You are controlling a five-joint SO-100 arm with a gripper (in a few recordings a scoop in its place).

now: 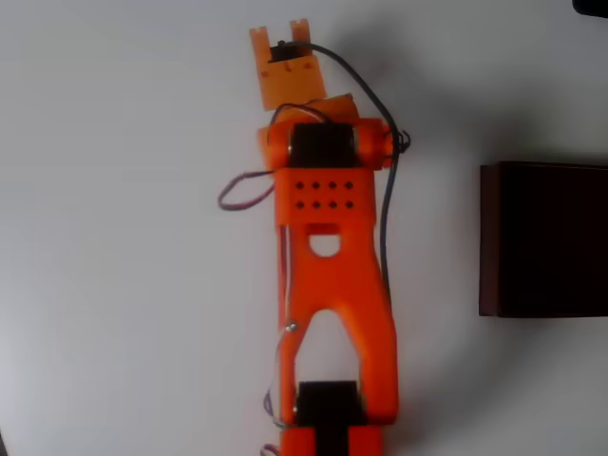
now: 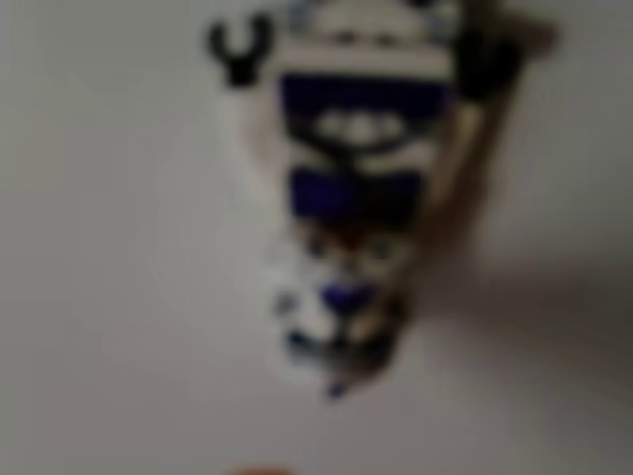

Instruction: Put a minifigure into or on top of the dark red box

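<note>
The white counter is spreading across the whole overhead view, and the orange arm is stretching over it from the six o'clock edge up toward twelve o'clock. At the three o'clock edge the dark red box is sitting flat on the counter, its maroon left wall facing the arm and its near-black inside running off the picture. The box is lying well apart from the arm, with bare counter between them.

At the arm's far end, near twelve o'clock, the end effector is pointing away from the base, seen from behind as an orange block with a dark motor in it. A black cable is looping from it down the arm's right side. From above I cannot tell whether its fingers are spread or pressed together.

In the wrist view the minifigure is lying on the counter right under the camera, very blurred and filling the middle of the picture. Its body is showing white with dark blue bands, a small black claw hand is sticking up at about eleven o'clock, and its head is pointing toward six o'clock. The end effector's fingers are too blurred here to tell how near the figure they are.
</note>
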